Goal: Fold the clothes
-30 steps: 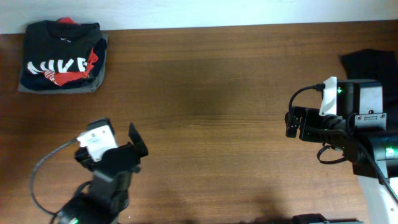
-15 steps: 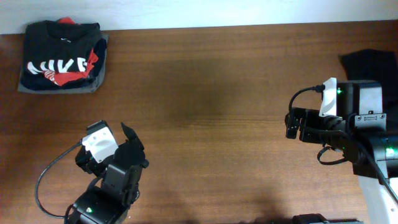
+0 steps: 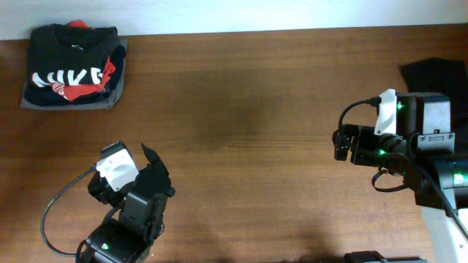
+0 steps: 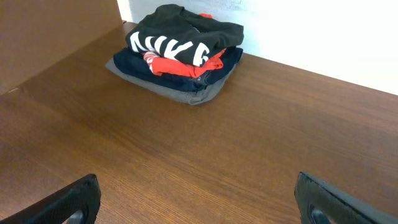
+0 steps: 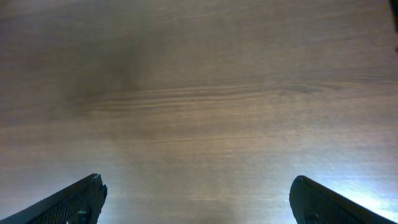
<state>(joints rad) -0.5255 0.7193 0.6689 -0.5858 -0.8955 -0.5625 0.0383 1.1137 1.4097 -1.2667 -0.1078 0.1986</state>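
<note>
My left gripper (image 4: 198,202) was spread wide and empty. In the left wrist view only the two dark fingertips (image 4: 78,200) showed, at the bottom corners of the frame, with the rest cut off. My right gripper (image 5: 198,200) was spread just as wide over bare wood, holding nothing, and its tips were likewise clipped at the lower corners.

The stack of folded clothes (image 3: 72,67) lay in the upper left of the overhead view, against the pale wall (image 3: 241,13) at the table's (image 3: 241,109) far edge. A black shirt with white lettering was on top, the letters partly lost in the fold. Red fabric poked out beneath it, and a grey layer sat at the bottom.

At the right edge of the overhead view a dark cloth (image 3: 437,71) lay half hidden behind my right arm. I could not make out its shape.
</note>
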